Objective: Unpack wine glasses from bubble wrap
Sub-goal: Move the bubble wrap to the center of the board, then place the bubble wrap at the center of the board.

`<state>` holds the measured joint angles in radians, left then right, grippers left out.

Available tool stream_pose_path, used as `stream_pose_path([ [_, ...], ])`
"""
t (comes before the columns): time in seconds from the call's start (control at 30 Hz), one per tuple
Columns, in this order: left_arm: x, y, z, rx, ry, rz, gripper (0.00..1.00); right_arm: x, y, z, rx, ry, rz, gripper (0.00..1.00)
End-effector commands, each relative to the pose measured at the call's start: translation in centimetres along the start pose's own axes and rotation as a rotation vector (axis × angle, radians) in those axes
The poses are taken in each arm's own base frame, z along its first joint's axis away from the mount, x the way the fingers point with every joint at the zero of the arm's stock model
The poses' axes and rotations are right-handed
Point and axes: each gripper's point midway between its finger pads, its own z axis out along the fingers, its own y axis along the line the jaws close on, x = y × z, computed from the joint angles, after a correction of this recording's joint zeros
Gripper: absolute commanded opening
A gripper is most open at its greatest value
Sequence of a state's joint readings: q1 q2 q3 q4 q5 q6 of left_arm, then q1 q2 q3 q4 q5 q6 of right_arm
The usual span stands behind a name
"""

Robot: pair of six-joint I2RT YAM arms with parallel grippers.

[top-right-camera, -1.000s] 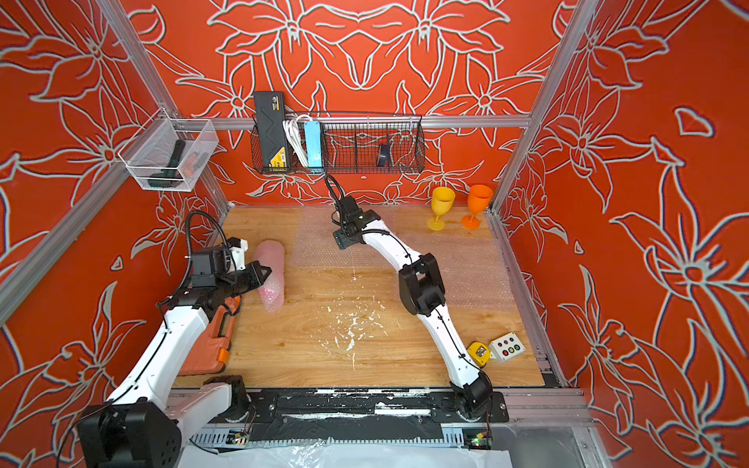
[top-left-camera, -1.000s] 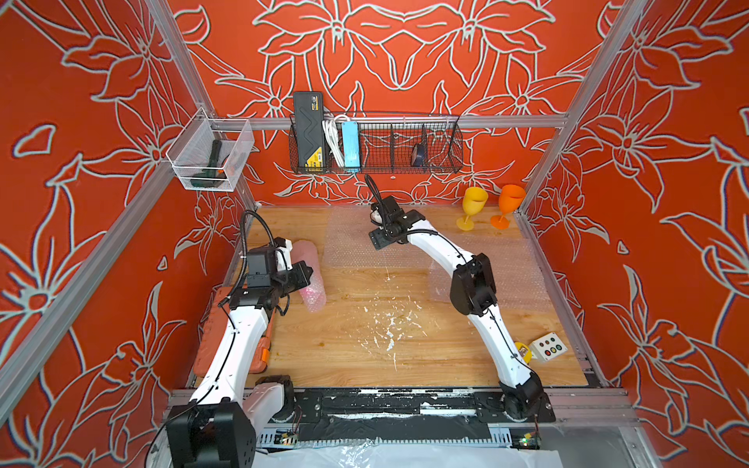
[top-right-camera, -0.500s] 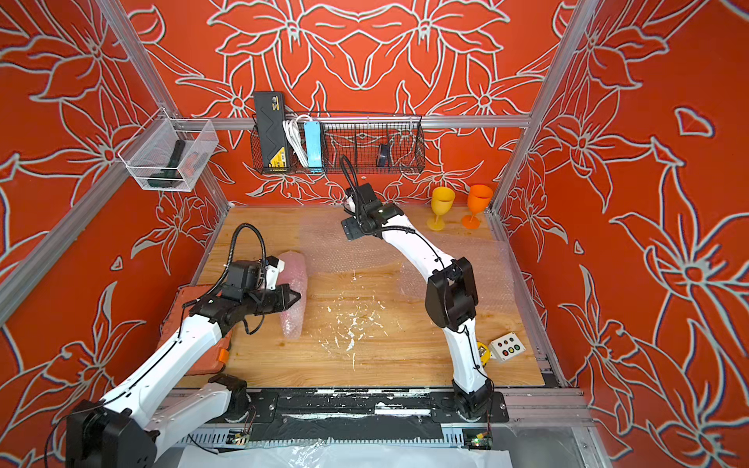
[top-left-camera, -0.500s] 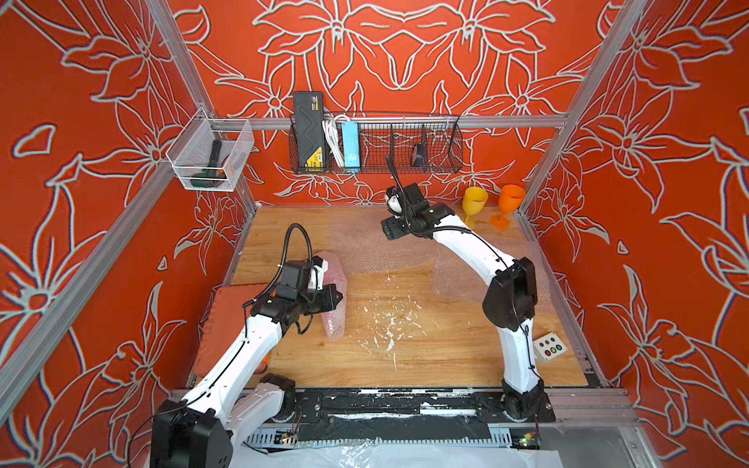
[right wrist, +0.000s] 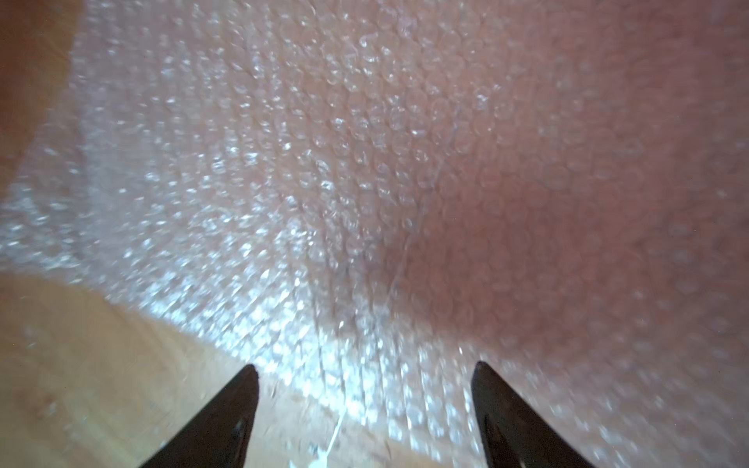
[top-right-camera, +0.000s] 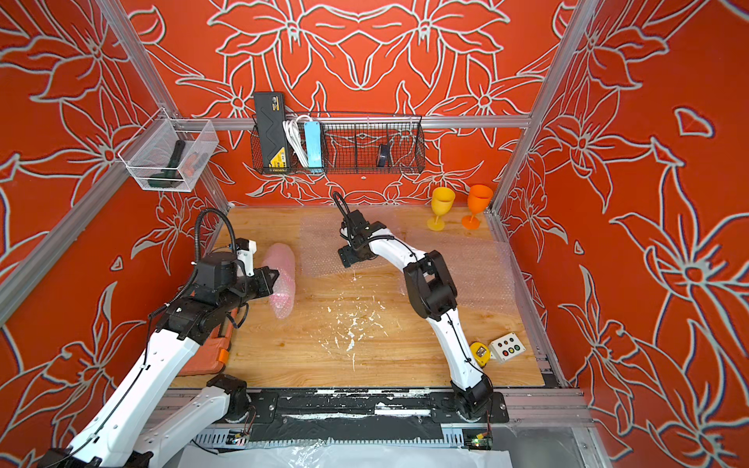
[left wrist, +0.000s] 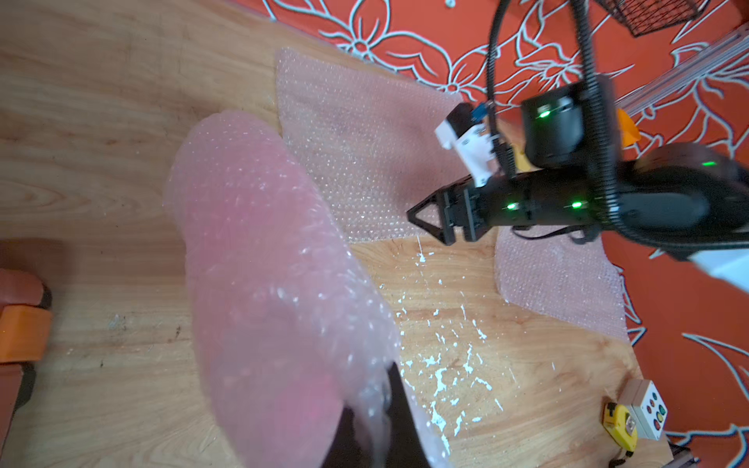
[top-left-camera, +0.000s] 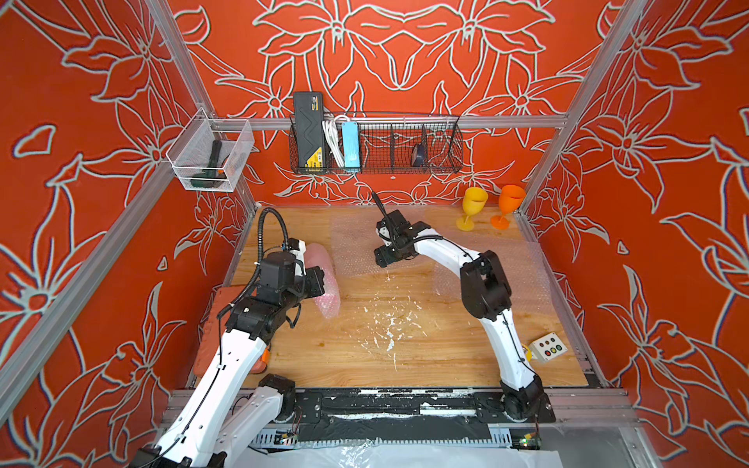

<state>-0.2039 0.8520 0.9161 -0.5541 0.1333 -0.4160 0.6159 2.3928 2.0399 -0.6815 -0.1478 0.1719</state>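
- In a top view, the roll (top-left-camera: 329,302) is seen to have been carried over the last second from the 9 o'clock edge of the bench (top-left-camera: 364,364) toward its middle. It is held by the left end effector (top-left-camera: 318,281), which is pressed together on the wrap. The right end effector (top-left-camera: 383,259), spread, has been brought back from 12 o'clock. It now hangs over a flat sheet (top-left-camera: 356,239), at 2 o'clock of the roll and apart from it. A two-armed unrolling is judged to be in preparation.
- In a top view, the yellow goblet (top-right-camera: 441,206) and orange goblet (top-right-camera: 478,204) stand bare and upright at 1 o'clock. A second sheet (top-right-camera: 478,275) lies flat at 3 o'clock. Only the roll is judged left to open.
- The wire basket (top-right-camera: 401,162), on the wall at 12 o'clock, holds a black box, white cable, blue strip and a small dark item. The clear bin (top-right-camera: 133,170), at 10 o'clock, holds a dark tool. No goblet is held in either.
- In the left wrist view, a pink blur, taken for the pink goblet (left wrist: 259,251), shows through the roll. The wrap is pinched by the left end effector (left wrist: 377,405). The right end effector (left wrist: 429,223) is seen spread.
- In the right wrist view, the right end effector (right wrist: 364,377) is spread close above bubble wrap. Nothing is gripped. Which piece of wrap it is cannot be told.
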Motion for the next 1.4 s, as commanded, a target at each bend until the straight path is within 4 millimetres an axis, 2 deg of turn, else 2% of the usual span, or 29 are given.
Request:
stream_pose_path([
  [0.0,-1.6,-0.6,-1.9,-0.002,-0.056,0.022,0.00,-0.2,-0.5,1.2,0.034,0.031,0.003,0.83],
  [0.2,-2.0,-0.8,-2.7,-0.002,-0.070,0.029,0.00,-0.9,0.6,3.9,0.021,0.051,-0.008,0.83],
  [0.47,-1.4,-1.3,-2.2,0.040,-0.046,0.029,0.00,-2.1,2.5,5.5,-0.021,0.022,-0.011,0.83],
  [0.67,-0.9,-2.8,-2.3,0.122,-0.018,0.043,0.00,-2.9,3.5,6.4,-0.074,0.001,-0.005,0.83],
  [0.77,-0.6,-3.1,-2.4,0.144,-0.002,0.058,0.00,-3.8,4.1,5.4,-0.101,-0.022,0.000,0.83],
  [0.9,-0.9,-2.9,-3.0,0.112,0.008,0.113,0.00,-6.2,5.1,1.3,-0.139,-0.101,-0.006,0.83],
  [1.03,-1.2,-3.8,-4.1,0.145,0.009,0.167,0.00,-8.0,5.5,-2.8,-0.152,-0.165,-0.018,0.83],
  [1.17,0.5,-5.2,-3.8,0.246,0.095,0.192,0.00,-8.4,5.1,-4.4,-0.153,-0.186,-0.016,0.83],
  [1.37,3.7,-6.6,-4.0,0.379,0.206,0.202,0.00,-7.6,3.7,-5.6,-0.131,-0.162,-0.010,0.83],
])
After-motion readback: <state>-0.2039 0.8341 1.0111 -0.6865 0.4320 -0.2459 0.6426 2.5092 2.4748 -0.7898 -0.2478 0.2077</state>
